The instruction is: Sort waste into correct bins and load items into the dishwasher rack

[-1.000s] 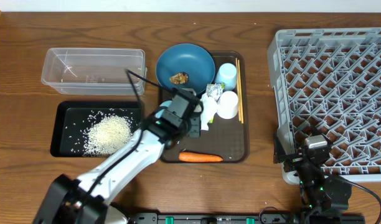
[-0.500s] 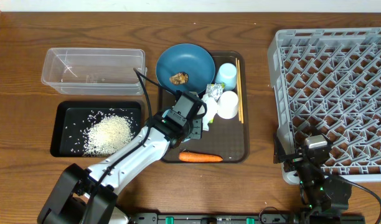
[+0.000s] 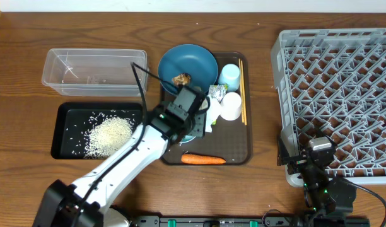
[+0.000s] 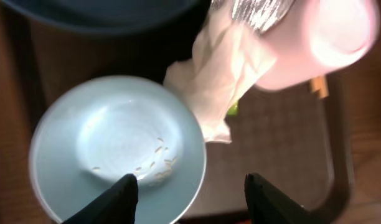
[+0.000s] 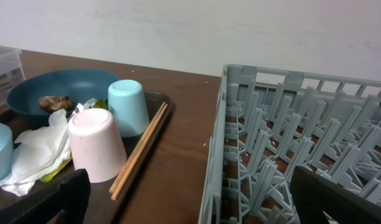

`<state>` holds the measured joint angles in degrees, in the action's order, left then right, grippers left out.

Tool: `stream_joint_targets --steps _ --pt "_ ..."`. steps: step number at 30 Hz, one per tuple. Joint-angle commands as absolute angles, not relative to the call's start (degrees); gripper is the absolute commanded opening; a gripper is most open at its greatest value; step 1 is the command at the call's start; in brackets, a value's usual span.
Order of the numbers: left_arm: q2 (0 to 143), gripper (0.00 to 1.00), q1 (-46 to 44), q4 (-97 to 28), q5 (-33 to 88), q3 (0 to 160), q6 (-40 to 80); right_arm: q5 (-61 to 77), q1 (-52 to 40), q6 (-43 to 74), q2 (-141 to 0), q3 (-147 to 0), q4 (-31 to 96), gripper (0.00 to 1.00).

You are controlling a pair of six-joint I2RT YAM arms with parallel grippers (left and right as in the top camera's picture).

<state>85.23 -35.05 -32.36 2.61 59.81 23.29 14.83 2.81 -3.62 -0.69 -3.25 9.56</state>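
- Tabletop [image 3: 265, 94] from overhead: wood strips separate the black tray [image 3: 57, 132], brown tray [image 3: 234, 142] and grey lattice rack [image 3: 344, 94].
- Left wrist: left gripper [image 4: 192, 190] partly spread, empty, straddling the smooth small pale blue bowl [image 4: 116, 143] rim on the brown tray; crumpled napkin [image 4: 215, 81] alongside.
- Right wrist: right gripper [image 5: 187, 186] wide apart, empty, facing the rack's near corner.

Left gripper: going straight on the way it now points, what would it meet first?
Probably the small pale blue bowl, at its rim, under one finger of the left gripper; the other finger is over the brown tray. Depth is unclear.
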Motion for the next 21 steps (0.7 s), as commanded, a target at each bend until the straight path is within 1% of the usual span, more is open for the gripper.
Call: stream_joint_targets --steps 1,5,9,12,14,17,19,20,21 --pt "84.23 0.57 -33.58 -37.45 2.09 65.65 22.04 15.05 3.03 -4.36 -0.51 -3.05 9.63 0.99" --pt "84.71 0.57 -30.83 -46.50 2.79 73.93 20.84 15.05 3.03 -4.36 -0.51 -3.05 9.65 0.99" --pt "86.74 0.57 -27.20 -53.76 7.22 83.22 16.47 15.05 3.03 -4.36 -0.51 -3.05 9.63 0.99" --pt "90.11 0.66 -25.02 -59.46 11.05 90.11 12.64 15.05 3.03 -4.36 -0.49 -3.05 9.63 0.99" --pt "92.97 0.72 -24.53 -63.51 11.44 93.67 10.33 15.05 3.03 -4.36 -0.49 -3.05 9.63 0.99" --pt "99.33 0.84 -24.56 -69.93 11.25 98.78 4.51 15.05 3.03 -4.36 -0.49 -3.05 9.63 0.99" --pt "103.22 0.92 -24.56 -71.13 8.86 100.42 1.98 15.05 3.03 -4.36 -0.49 -3.05 9.63 0.99" --pt "104.71 0.98 -24.53 -70.65 6.94 100.53 0.80 15.05 3.03 -4.36 -0.49 -3.05 9.63 0.99" --pt "105.73 0.98 -24.53 -70.15 5.26 100.53 -0.05 15.05 3.03 -4.36 -0.49 -3.05 9.63 0.99"
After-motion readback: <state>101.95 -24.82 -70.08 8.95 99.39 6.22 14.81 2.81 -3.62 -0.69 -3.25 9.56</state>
